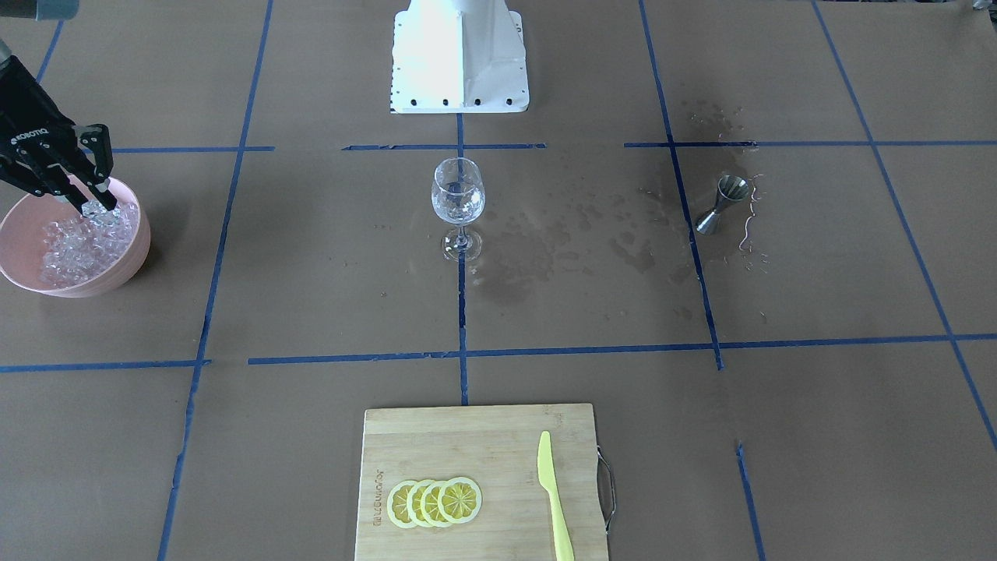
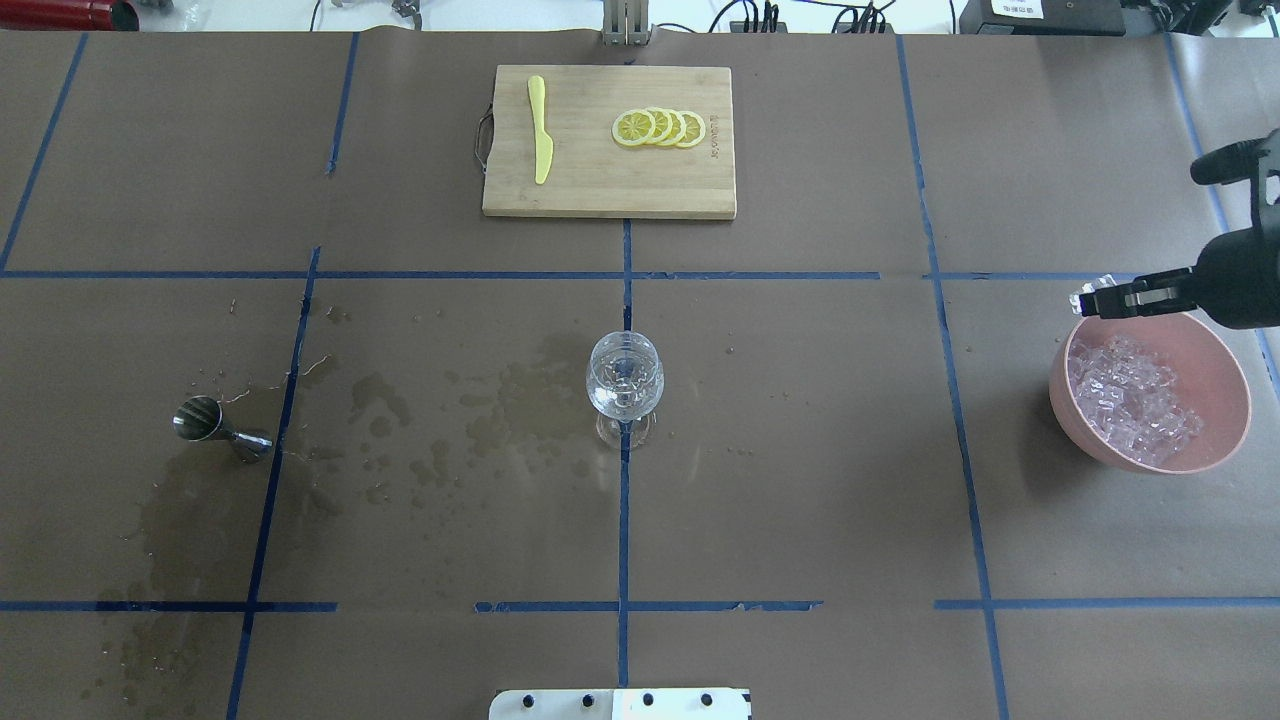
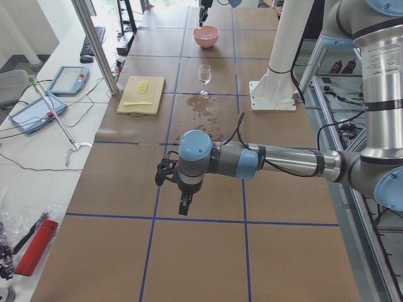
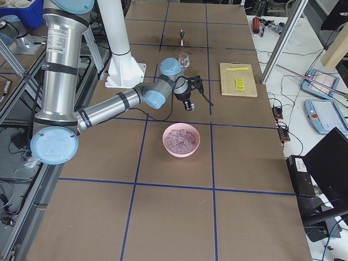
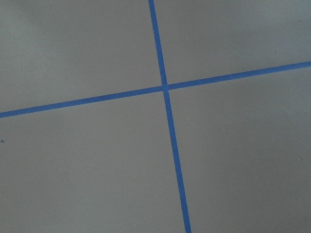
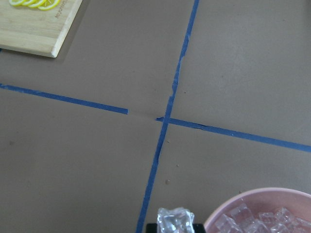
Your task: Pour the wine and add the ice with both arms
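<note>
Tabletop (image 2: 800,450): brown paper, wet stains left of the glass (image 1: 458,195).
Bowl (image 1: 117,274): well right of the glass, full of ice (image 2: 1135,400).
Left fingers (image 3: 184,204): well left of the glass; cannot tell how far open.
Right fingers (image 2: 1140,298): clamped on one cube (image 6: 175,221), also well right of the glass.
Progress: seemingly mid ice-adding; this cube not yet delivered.

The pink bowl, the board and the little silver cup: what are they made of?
The bowl is probably plastic: even pink, dull, no shine. The board looks like wood or bamboo, with pale grain lines. The cup seems to be brushed metal: grey with bright glints.
</note>
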Controlling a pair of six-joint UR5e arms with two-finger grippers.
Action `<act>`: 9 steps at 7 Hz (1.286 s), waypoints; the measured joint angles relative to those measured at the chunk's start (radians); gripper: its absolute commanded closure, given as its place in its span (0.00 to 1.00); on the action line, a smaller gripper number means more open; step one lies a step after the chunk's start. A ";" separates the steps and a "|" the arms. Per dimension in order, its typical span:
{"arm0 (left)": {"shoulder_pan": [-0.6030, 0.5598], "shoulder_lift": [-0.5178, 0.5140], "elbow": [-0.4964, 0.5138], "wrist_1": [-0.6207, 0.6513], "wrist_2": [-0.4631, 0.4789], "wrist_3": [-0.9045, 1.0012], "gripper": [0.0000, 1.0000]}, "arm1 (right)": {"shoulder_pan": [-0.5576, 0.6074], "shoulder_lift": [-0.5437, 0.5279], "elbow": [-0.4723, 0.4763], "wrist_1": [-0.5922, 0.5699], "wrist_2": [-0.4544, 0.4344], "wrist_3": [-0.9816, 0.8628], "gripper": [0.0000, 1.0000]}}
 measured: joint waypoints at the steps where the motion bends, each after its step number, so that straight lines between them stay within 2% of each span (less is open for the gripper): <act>1: 0.000 0.000 0.000 0.000 0.000 0.000 0.00 | -0.009 0.086 0.026 -0.119 -0.003 0.009 1.00; 3: 0.001 0.000 0.000 0.000 0.000 0.000 0.00 | -0.070 0.286 0.041 -0.320 -0.046 0.092 1.00; 6: 0.001 0.000 0.001 0.000 -0.001 0.000 0.00 | -0.216 0.622 0.040 -0.668 -0.171 0.253 1.00; 8: 0.001 0.000 0.001 0.000 -0.001 0.000 0.00 | -0.322 0.752 0.024 -0.774 -0.279 0.355 1.00; 9: 0.001 0.000 0.001 0.000 -0.001 0.000 0.00 | -0.376 0.812 -0.014 -0.802 -0.342 0.402 1.00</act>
